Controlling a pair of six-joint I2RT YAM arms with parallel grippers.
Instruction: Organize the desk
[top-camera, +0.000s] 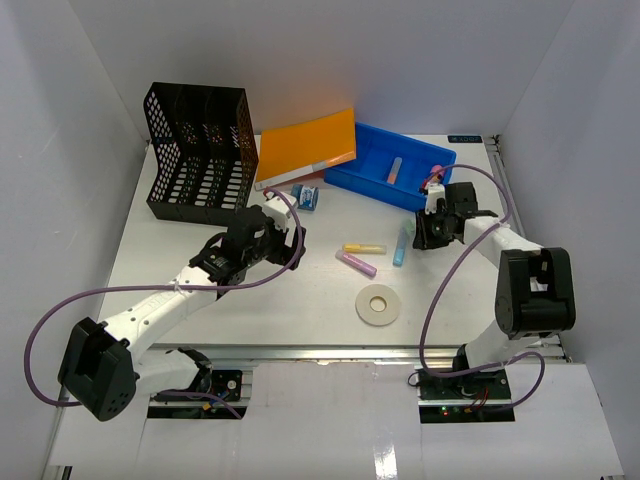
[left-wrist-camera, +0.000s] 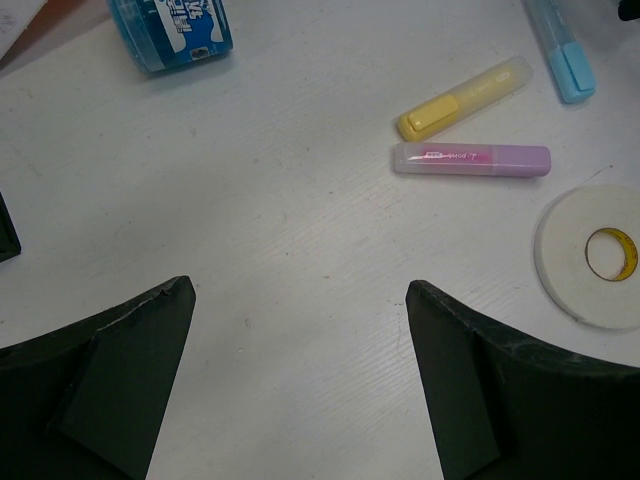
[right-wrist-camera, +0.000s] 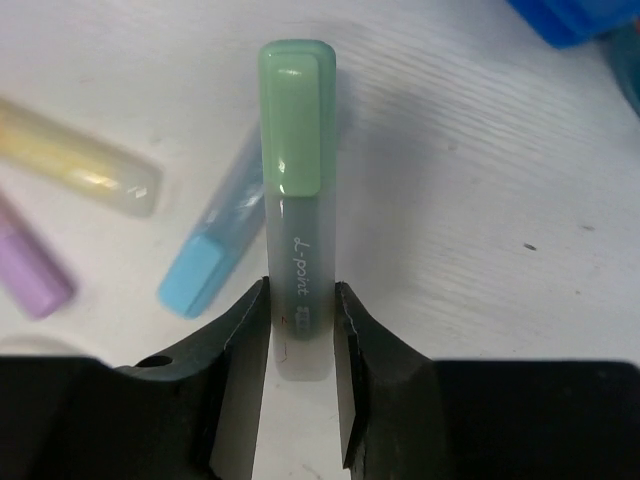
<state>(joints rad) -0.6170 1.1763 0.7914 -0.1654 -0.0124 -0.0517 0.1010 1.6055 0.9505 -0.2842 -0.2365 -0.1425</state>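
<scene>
The desk (top-camera: 300, 310) is a white tabletop with a rail along its near edge. My right gripper (right-wrist-camera: 300, 300) is shut on a green highlighter (right-wrist-camera: 298, 170); both fingers press the clear barrel just above the surface. A blue highlighter (right-wrist-camera: 205, 250) lies right beside it, then a yellow one (right-wrist-camera: 80, 160) and a purple one (right-wrist-camera: 35, 270). My left gripper (left-wrist-camera: 300, 290) stands wide open over bare tabletop, holding nothing. In the top view the right gripper (top-camera: 425, 238) is in front of the blue tray (top-camera: 370, 188) and the left gripper (top-camera: 285, 228) is mid-desk.
A white tape roll (top-camera: 365, 305) lies near the front. A black file rack (top-camera: 200, 150) stands back left, with an orange folder (top-camera: 308, 145) beside it. A small blue container (top-camera: 308, 195) sits by the folder. The tray holds a few small items.
</scene>
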